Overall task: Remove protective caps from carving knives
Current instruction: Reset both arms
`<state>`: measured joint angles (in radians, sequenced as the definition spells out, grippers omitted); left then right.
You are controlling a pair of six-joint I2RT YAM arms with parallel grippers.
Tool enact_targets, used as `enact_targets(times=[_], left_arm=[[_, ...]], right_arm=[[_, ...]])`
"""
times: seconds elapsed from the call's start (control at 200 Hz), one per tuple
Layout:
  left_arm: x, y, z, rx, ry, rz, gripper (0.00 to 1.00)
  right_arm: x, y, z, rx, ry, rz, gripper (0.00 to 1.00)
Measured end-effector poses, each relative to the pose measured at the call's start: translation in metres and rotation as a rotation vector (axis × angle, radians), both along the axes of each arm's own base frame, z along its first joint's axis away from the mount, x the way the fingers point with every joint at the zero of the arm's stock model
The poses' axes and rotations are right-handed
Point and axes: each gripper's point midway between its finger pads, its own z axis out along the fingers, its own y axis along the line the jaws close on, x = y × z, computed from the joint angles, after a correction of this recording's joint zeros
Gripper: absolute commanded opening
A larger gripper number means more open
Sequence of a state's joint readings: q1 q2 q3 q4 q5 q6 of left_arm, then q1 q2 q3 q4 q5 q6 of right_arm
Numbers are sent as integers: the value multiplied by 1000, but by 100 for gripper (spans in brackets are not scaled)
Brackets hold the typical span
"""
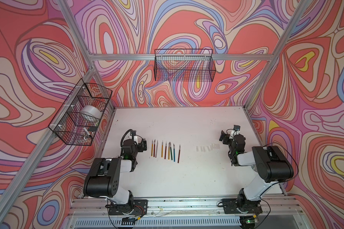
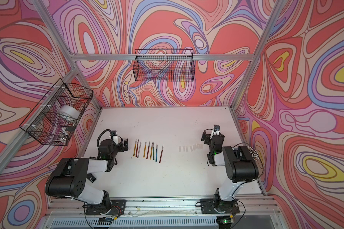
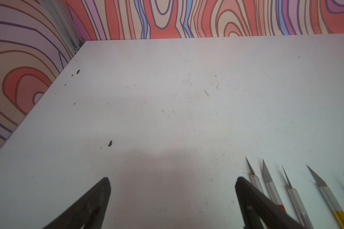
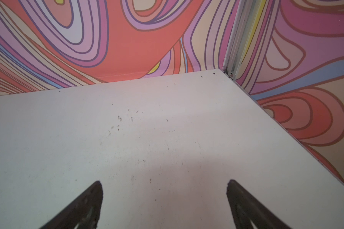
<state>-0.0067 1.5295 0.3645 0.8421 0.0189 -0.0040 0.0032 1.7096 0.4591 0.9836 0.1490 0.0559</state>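
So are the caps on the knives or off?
Off. The carving knives show bare pointed blades, and the protective caps lie apart in their own row.

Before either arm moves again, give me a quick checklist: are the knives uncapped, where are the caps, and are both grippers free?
1. Left gripper open and empty: ok, jaws stand wide over the bare table.
2. Right gripper open and empty: ok, nothing between its jaws.
3. Carving knives nearest the left gripper uncapped: ok, the left wrist view shows bare blades.
4. Other knives in the row uncapped: cannot tell, too small in both top views.
5. Protective caps apart from the knives: ok, they lie in a row near the right gripper.
6. Left gripper clear of the nearest knife: ok, the fingers are above the table, beside the row.
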Motion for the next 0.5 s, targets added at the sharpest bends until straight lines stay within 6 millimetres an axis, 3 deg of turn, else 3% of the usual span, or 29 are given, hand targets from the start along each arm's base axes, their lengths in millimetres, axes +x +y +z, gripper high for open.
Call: enact_targets(times=[0.496], left_arm=[[0,0,0,0,0,0,100]], right_arm=[[-1,0,-4,-3,18,1,98]])
